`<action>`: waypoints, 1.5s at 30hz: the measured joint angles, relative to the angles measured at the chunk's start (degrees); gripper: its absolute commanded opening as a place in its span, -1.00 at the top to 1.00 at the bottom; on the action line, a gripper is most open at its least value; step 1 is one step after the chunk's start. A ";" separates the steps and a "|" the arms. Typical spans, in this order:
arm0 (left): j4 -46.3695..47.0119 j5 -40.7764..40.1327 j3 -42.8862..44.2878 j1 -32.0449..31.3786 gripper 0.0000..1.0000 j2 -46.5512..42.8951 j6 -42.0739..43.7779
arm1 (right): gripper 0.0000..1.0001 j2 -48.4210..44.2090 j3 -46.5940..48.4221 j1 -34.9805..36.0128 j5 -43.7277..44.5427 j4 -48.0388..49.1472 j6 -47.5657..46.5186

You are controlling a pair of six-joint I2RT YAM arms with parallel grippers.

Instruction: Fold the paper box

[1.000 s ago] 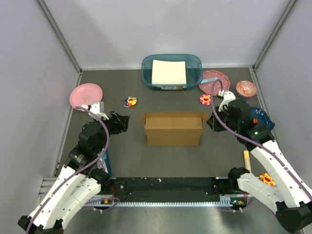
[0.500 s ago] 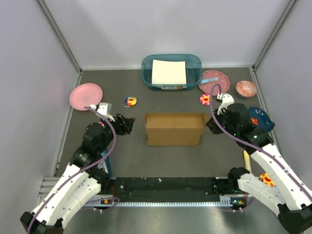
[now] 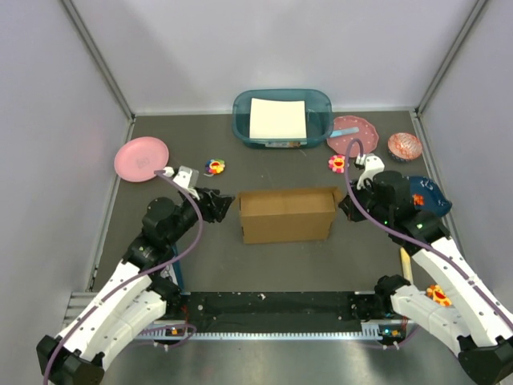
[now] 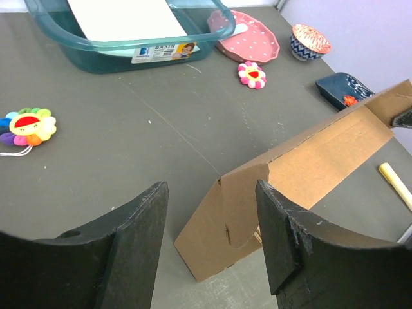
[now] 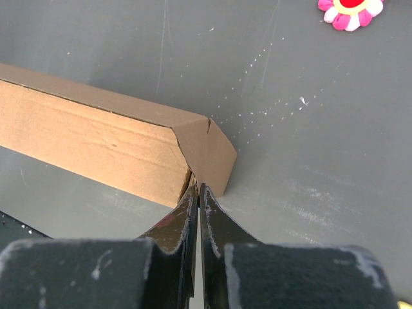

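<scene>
Paper box [image 3: 287, 215] is sitting near the centre of the table [image 3: 208, 265], long axis running L–R, open side up, walls standing, between the two arms. L gripper [image 3: 227, 204] is hovering just beside the box's L end, apart from it; in the L wrist view the gripper [image 4: 211, 188] is showing its jaws well apart with nothing between them, and the near corner of the box [image 4: 309, 164] is lying just beyond the fingertips. R gripper [image 3: 343, 210] is sitting at the box's R end. In the R wrist view this gripper [image 5: 196, 190] is showing its jaws pressed together, tips touching the lower edge of the angled end flap of the box [image 5: 96, 145]; whether a thin cardboard edge is being pinched between them cannot be told from this angle. Other items are lying well apart from the box: teal bin [image 3: 321, 104] with a white sheet [image 3: 277, 119] at the far side, pink plate [image 3: 142, 159] far L, dotted pink plate [image 3: 353, 134] and patterned bowl [image 3: 405, 145] far R, two flower toys [image 3: 214, 167] [image 3: 338, 164] beyond the box, dark blue dish [image 3: 431, 196] beside the R arm, pale stick [image 3: 405, 261] nr the R base.
</scene>
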 measured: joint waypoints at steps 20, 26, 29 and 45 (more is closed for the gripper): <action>-1.77 4.70 -1.53 0.00 -0.21 -6.21 2.16 | 1.00 -0.02 -0.02 0.00 0.26 0.00 0.42; -3.21 6.73 -1.70 0.00 -0.15 -2.01 2.23 | 1.00 -0.33 -0.50 0.07 0.26 0.61 0.46; -4.00 6.56 -1.73 0.00 -0.07 -0.42 2.21 | 1.00 -0.33 -0.70 0.13 0.26 0.87 0.81; -2.75 7.08 -1.70 0.00 0.83 2.21 0.66 | 1.00 -0.37 -0.72 0.52 0.24 0.98 1.92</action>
